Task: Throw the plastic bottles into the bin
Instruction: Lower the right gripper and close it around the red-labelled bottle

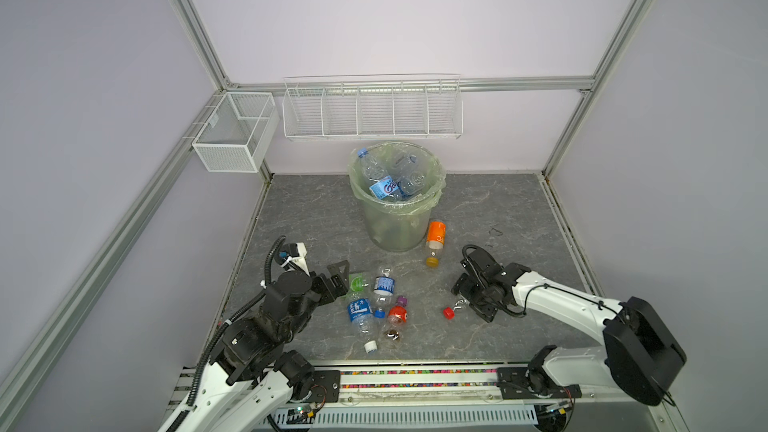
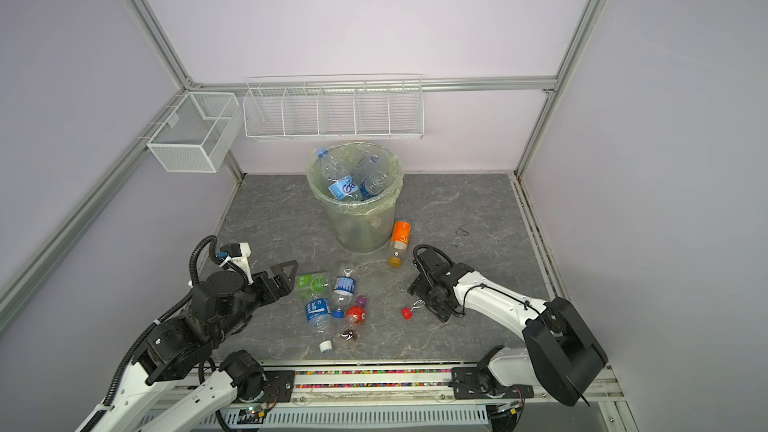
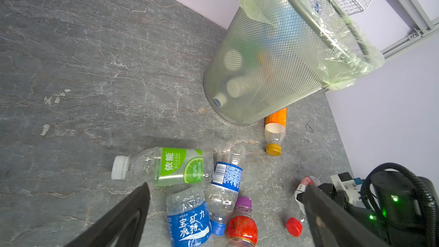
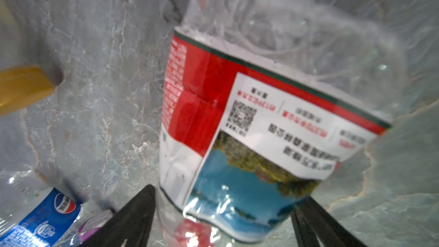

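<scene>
**Right gripper straddles a crushed bottle in front of the bin**

The right gripper (image 4: 229, 193) sits low at the table with its black fingers spread. One finger is on each side of a crushed clear plastic bottle with a red-and-white label and red cap (image 4: 237, 115), and the grip looks unclenched. My advice is to close gently across the labelled middle, because the thin flattened wall could buckle or slip out sideways. Then lift well clear before swinging over the rim.

The left gripper (image 1: 340, 280) hangs released and empty, at the edge of a cluster of small labelled bottles (image 1: 376, 305).

The red-label bottle lies in front of the round grey-green mesh-walled bin with a pale green bag liner (image 1: 390, 226), off to its right and well apart from it. An orange-sleeved bottle with a yellow cap (image 1: 435, 241) lies just beside the bin's base. Several bottles are already inside the bin.
</scene>
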Tool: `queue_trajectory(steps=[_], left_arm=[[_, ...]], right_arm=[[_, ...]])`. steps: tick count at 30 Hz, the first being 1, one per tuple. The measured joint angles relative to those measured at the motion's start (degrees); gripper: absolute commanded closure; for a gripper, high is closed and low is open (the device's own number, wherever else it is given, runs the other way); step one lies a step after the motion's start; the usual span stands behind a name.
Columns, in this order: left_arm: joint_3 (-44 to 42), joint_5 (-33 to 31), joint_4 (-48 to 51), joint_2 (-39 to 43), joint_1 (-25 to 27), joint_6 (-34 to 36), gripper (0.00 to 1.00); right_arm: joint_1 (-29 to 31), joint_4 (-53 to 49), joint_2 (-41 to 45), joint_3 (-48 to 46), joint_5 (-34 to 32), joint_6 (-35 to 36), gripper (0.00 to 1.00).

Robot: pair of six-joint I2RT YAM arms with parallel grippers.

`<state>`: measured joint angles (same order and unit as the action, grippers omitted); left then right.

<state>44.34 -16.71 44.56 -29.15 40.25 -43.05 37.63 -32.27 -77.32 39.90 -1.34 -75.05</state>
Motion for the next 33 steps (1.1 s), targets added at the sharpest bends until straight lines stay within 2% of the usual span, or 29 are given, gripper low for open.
queue_trajectory(steps=[7,12,18,29,31,32,33], left_arm=[[0.0,-0.42,0.46,0.5,0.0,0.0,0.0],[0.0,-0.66,0.59,0.74,0.0,0.0,0.0],[0.0,-0.9,0.59,0.76,0.0,0.0,0.0],[0.0,-1.22,0.61,0.76,0.0,0.02,0.0],[0.0,-1.29,0.61,0.76,0.0,0.02,0.0],[0.0,-1.29,0.59,0.76,0.0,0.02,0.0],[0.0,-1.29,0.59,0.74,0.0,0.04,0.0]], right_arm=[[0.0,0.9,-1.66,-0.07,0.61,-0.15,0.09],[-0.02,1.73,-1.14,-0.42,0.59,-0.74,0.0],[-0.04,1.99,-0.81,-0.87,0.55,-1.25,0.12],[-0.04,2.12,-0.81,-1.2,0.46,-1.62,0.6],[-0.04,1.95,-0.72,-0.85,0.33,-1.66,0.78],[-0.04,1.9,-0.57,-0.68,0.35,-1.51,0.9],[-0.04,1.75,-0.24,-0.33,0.2,-1.33,0.94]])
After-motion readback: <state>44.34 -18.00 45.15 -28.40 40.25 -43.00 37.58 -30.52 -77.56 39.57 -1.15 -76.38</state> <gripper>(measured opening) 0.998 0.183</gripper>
